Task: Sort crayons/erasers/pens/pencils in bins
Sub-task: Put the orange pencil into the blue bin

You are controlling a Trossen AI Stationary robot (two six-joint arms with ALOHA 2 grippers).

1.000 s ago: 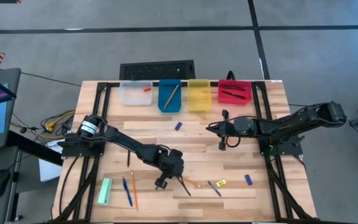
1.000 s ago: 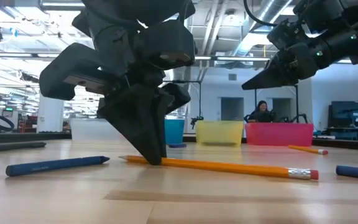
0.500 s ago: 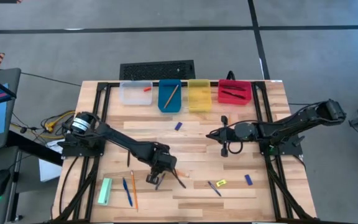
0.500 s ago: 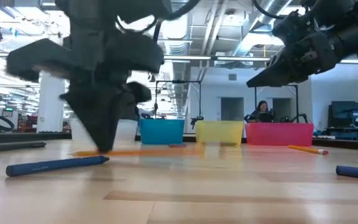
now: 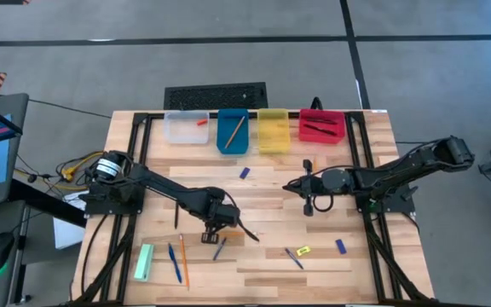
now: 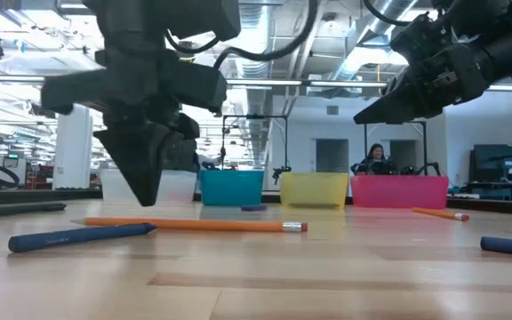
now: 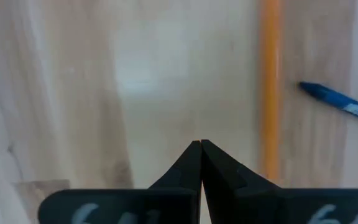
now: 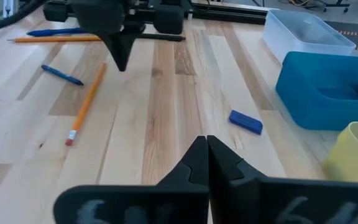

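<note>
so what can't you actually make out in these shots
- Yellow bin: what it holds is too small to tell in the high view; the low view sees only its wall.
- Pencil: one end cut off by the left wrist view's top edge, the other hidden behind the gripper.
- Small items near the yellow eraser: too small to identify from above.
- Blue bin: cut off by the right wrist view's edge.
</note>
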